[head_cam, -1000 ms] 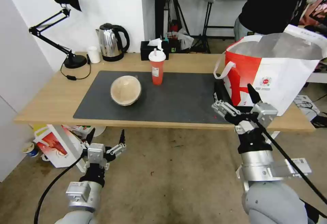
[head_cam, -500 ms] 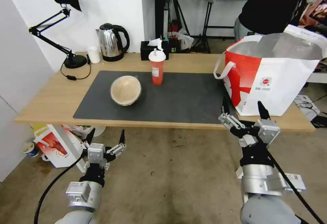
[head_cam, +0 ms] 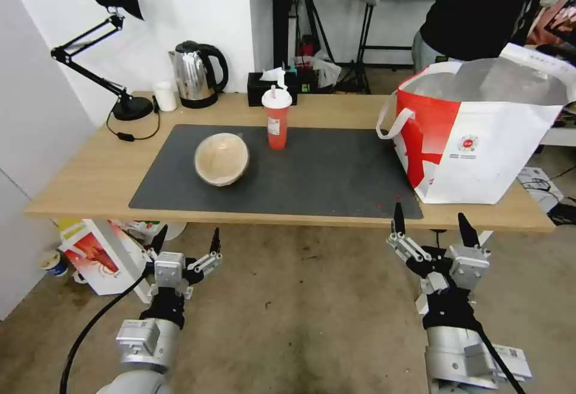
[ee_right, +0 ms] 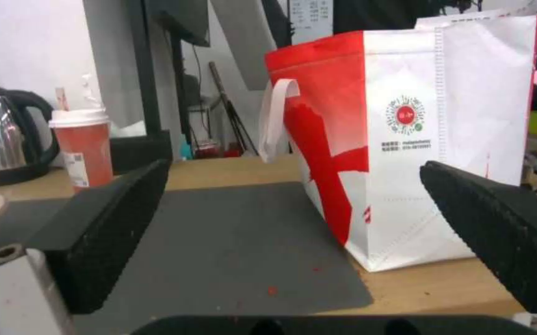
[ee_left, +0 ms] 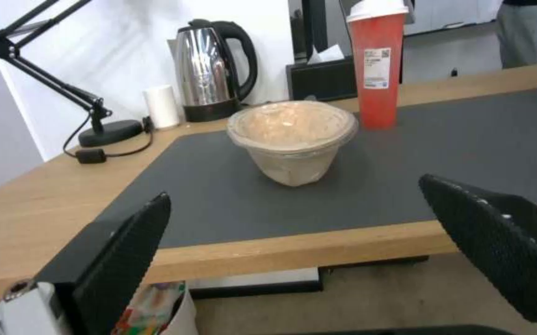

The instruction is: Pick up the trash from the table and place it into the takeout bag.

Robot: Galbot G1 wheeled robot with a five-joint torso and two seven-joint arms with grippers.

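With both pincers wide and empty (left gripper (head_cam: 185, 239), right gripper (head_cam: 431, 227)) below the desk's front edge, the tan paper-like bowl (head_cam: 221, 158) is judged to need reaching next.

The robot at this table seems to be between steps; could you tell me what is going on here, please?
Nothing is being held right now. The open right gripper hangs just below the front edge of the light-wood table, in front of the large white and red takeout bag. The open left gripper waits below the table's front edge too. A tan paper-like bowl and a tall red cup with white lid and straw sit on the dark grey mat, not yet bagged.
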